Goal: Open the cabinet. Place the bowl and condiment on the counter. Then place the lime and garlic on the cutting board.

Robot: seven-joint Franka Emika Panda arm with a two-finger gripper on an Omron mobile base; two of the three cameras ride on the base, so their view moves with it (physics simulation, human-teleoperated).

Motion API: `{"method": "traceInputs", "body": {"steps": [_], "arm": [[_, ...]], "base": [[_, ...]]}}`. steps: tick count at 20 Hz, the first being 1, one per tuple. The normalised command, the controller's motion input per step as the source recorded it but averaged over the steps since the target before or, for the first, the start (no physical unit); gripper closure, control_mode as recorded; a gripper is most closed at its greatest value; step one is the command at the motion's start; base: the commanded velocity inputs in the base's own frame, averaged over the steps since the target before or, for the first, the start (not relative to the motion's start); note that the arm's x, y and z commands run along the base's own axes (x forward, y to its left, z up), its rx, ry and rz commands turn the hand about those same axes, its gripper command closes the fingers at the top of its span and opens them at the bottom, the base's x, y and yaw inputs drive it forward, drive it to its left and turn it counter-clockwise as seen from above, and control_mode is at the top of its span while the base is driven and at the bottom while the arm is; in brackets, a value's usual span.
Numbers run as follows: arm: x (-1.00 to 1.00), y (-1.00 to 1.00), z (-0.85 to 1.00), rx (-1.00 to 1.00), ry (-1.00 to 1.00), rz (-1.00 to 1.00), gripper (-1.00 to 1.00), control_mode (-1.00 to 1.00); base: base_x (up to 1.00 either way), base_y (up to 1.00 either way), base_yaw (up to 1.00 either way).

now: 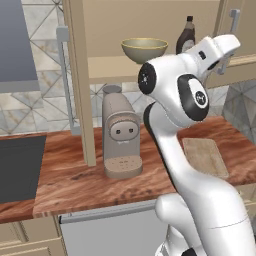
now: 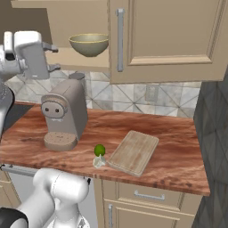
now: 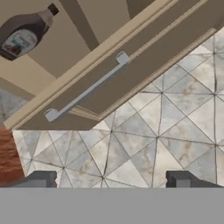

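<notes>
One door of the cabinet (image 1: 80, 85) is standing open — the left one, swung out edge-on over the tabletop (image 1: 75, 175); the right door (image 2: 169, 40) is standing partly open. Landmark is the coffee machine (image 1: 120, 137). The bowl (image 1: 144, 49) is resting on the cabinet shelf right above the machine, and the condiment (image 1: 186, 36) is standing upright on the same shelf, just right of the bowl. The cutting board (image 2: 133, 152) is lying flat on the tabletop to the right of the machine. The lime (image 2: 99, 150) is sitting between machine and board, near the front edge, with the garlic (image 2: 99, 161) touching it just in front. The tool (image 3: 113, 179) is hanging up by the partly open right door's handle (image 3: 87, 89), jaws spread wide and gripping nothing — tile backsplash (image 3: 166, 127) showing between the fingertips.
</notes>
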Motion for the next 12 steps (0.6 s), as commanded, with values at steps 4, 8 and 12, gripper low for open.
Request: {"method": "traceInputs", "body": {"steps": [4,8,12], "arm": [[0.31,0.21,0.00,-0.14,0.19,-0.05,-1.00,-1.00],[0.41,0.10,0.00,-0.09,0.28,-0.05,-1.00,-1.00],[0.36,0.02,0.00,-0.05,0.20,-0.05,-1.00,-1.00]], "base": [[0.00,0.00,0.00],[0.00,0.00,0.00],[0.00,0.00,0.00]]}}
